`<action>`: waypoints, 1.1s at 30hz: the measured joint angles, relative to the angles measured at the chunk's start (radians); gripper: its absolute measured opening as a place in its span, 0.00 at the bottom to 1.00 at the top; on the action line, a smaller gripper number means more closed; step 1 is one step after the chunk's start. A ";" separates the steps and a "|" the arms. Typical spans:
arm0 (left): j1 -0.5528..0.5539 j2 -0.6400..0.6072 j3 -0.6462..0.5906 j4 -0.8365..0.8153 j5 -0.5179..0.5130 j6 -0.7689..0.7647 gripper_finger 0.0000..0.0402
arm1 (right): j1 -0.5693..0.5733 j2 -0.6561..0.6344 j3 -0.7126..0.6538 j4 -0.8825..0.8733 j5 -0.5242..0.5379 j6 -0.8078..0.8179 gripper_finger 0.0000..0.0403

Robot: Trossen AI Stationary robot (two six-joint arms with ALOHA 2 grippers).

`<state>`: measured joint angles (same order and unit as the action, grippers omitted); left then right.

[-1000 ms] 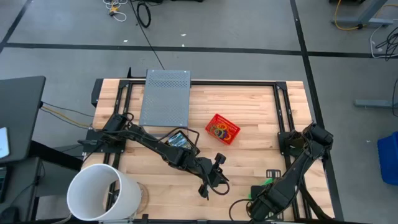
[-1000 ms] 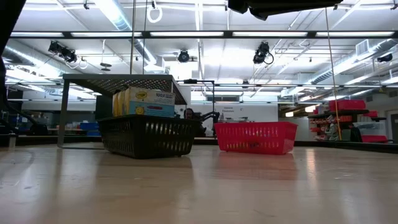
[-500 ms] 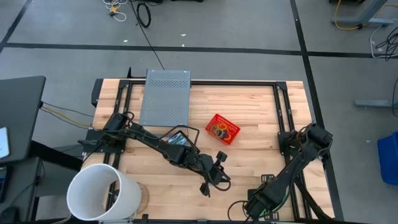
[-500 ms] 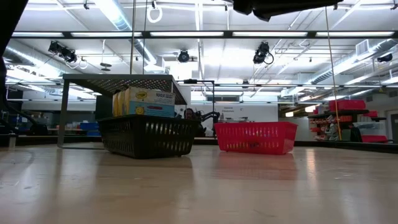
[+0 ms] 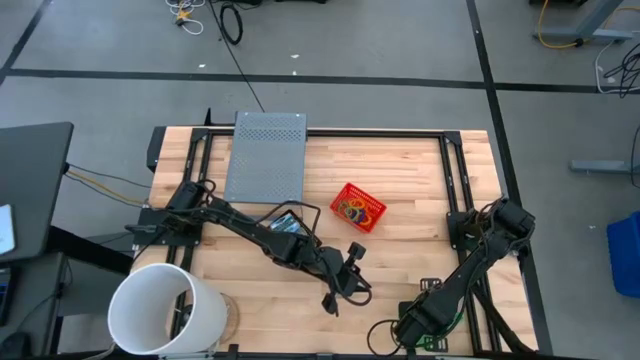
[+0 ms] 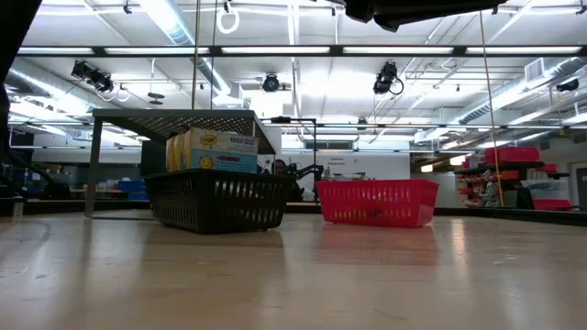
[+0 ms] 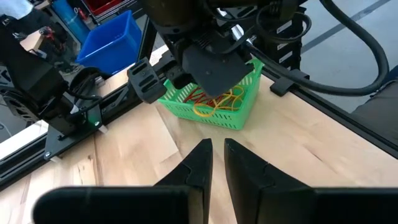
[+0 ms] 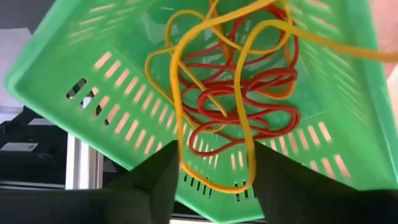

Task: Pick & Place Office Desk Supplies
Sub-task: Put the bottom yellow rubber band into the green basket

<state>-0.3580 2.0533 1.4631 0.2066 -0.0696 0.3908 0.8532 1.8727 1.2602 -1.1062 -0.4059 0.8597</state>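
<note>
Wooden table (image 5: 400, 190) carries a grey perforated shelf (image 5: 265, 155), a black basket (image 6: 218, 200) with crayon boxes (image 6: 211, 151), a red basket (image 5: 358, 207) of rubber bands. Left gripper (image 7: 214, 163) sits mid-table, fingers nearly closed, empty. Right gripper (image 8: 211, 171) is down in the green basket (image 7: 214, 102) at the near edge, fingers apart around yellow and red rubber bands (image 8: 239, 93), not clamped.

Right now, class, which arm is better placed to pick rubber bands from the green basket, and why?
The right. Its gripper hangs directly over the green basket, fingers open around the rubber bands. The left gripper sits mid-table, fingers nearly closed, apart from the basket.
</note>
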 joint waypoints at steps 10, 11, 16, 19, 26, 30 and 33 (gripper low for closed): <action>0.018 0.000 -0.001 0.114 0.107 -0.040 0.12 | -0.011 0.000 0.000 -0.011 0.010 0.111 0.62; 0.022 0.000 -0.001 0.140 0.148 -0.043 0.12 | -0.012 0.000 0.000 -0.010 0.011 0.123 0.62; 0.065 -0.002 -0.015 0.342 0.368 -0.102 0.12 | 0.008 0.000 0.000 0.006 0.045 0.157 0.61; 0.104 -0.020 -0.081 0.552 0.426 -0.188 0.12 | 0.022 0.000 0.000 0.024 0.063 0.157 0.61; 0.203 -0.177 -0.306 0.677 0.359 -0.278 0.12 | 0.026 0.000 0.001 0.033 0.118 0.155 0.61; 0.231 -0.306 -0.460 0.645 0.293 -0.245 0.12 | 0.025 0.000 0.001 0.034 0.156 0.151 0.61; 0.245 -0.407 -0.583 0.640 0.220 -0.216 0.12 | 0.028 0.000 0.001 0.038 0.203 0.171 0.61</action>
<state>-0.1129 1.6463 0.8803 0.8468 0.1506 0.1751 0.8814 1.8725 1.2610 -1.0683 -0.2026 1.0303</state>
